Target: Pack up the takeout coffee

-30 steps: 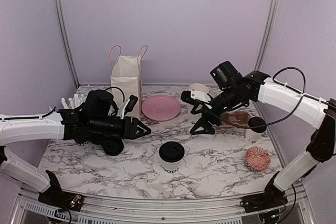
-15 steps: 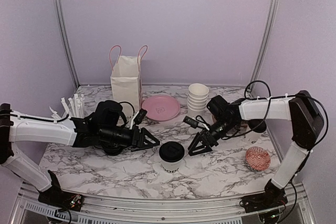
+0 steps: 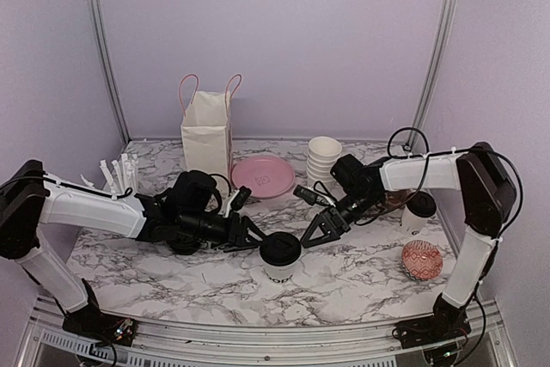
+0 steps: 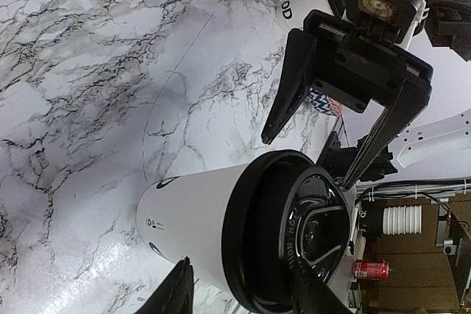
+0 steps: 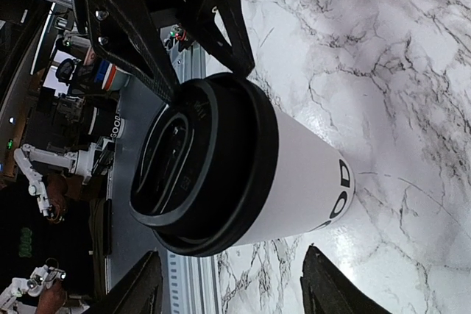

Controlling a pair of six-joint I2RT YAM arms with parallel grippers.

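A takeout coffee cup [image 3: 280, 257], white with a black lid, stands upright on the marble table at centre front. It fills the left wrist view [image 4: 213, 226] and the right wrist view [image 5: 302, 174]. My left gripper [image 3: 252, 235] is open at the cup's left side, its fingertips [image 4: 176, 292] close beside the cup wall. My right gripper [image 3: 313, 235] is open just right of the cup, with its fingers [image 5: 335, 284] apart at the height of its lid. A second coffee cup [image 3: 418, 211] stands at the right, and it also shows in the left wrist view [image 4: 305, 1].
A white paper bag with pink handles [image 3: 206, 131] stands at the back left. A pink plate [image 3: 263, 176] and a stack of white bowls [image 3: 324, 158] are behind the arms. A cup of straws [image 3: 120, 174] is far left. A red patterned bowl [image 3: 421, 259] is front right.
Both grippers have come in toward the centre cup. The right arm came down from a raised pose to the height of the cup's lid. The left gripper slid right. The cup has not moved.
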